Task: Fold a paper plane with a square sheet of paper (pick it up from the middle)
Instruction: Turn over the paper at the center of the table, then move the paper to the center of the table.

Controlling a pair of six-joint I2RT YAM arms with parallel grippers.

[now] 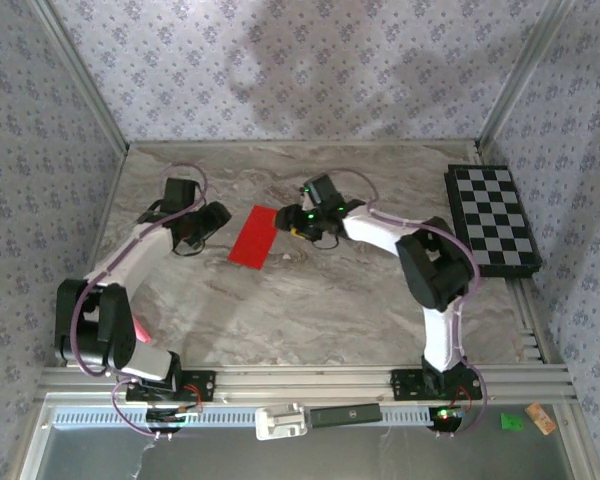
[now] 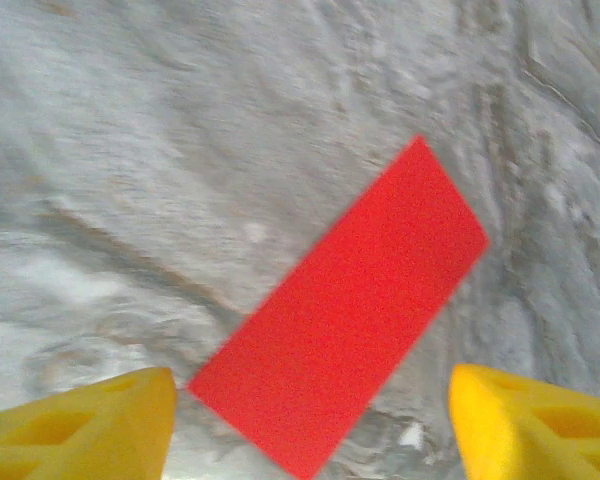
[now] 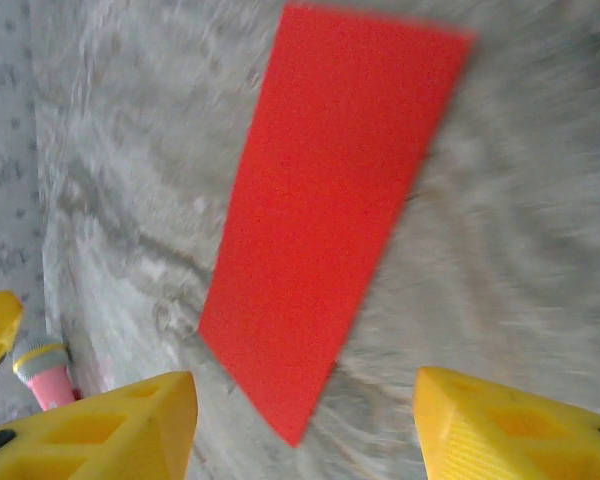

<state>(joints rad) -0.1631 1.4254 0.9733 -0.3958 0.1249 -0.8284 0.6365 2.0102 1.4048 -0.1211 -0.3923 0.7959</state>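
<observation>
the red paper, folded to a rectangle, is lying flat on the table; the left gripper and the right gripper are standing wide, holding nothing.

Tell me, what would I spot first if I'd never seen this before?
The bright red paper jumps out first: a flat rectangle lying in the middle of the grey marbled table. The left gripper and right gripper sit open on either side of it, with chunky yellow fingers. At the table's right edge lies a black-and-white chequered board.
</observation>
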